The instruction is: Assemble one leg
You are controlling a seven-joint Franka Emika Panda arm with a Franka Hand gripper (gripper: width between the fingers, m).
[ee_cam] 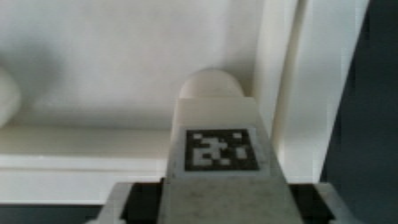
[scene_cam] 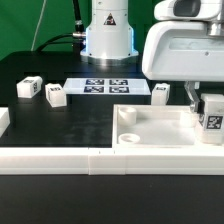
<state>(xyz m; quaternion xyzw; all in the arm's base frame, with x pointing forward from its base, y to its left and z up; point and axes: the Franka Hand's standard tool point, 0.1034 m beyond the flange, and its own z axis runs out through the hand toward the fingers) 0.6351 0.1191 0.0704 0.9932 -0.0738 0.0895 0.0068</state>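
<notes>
My gripper (scene_cam: 204, 106) is shut on a leg (scene_cam: 213, 122), a small white block with a black-and-white tag, at the exterior view's right. It holds the leg over the right end of the large white tray-like panel (scene_cam: 150, 135). In the wrist view the leg (ee_cam: 215, 140) stands between my dark finger pads (ee_cam: 153, 200), its rounded end pointing at the panel's inner face (ee_cam: 107, 60) beside a raised rim. Three more legs lie on the black table: two at the left (scene_cam: 28, 88) (scene_cam: 55, 96) and one (scene_cam: 160, 92) behind the panel.
The marker board (scene_cam: 105, 87) lies at the back centre in front of the robot base (scene_cam: 107, 35). A long white rail (scene_cam: 60, 160) runs along the front. A round hole (scene_cam: 128, 137) sits in the panel's near left corner.
</notes>
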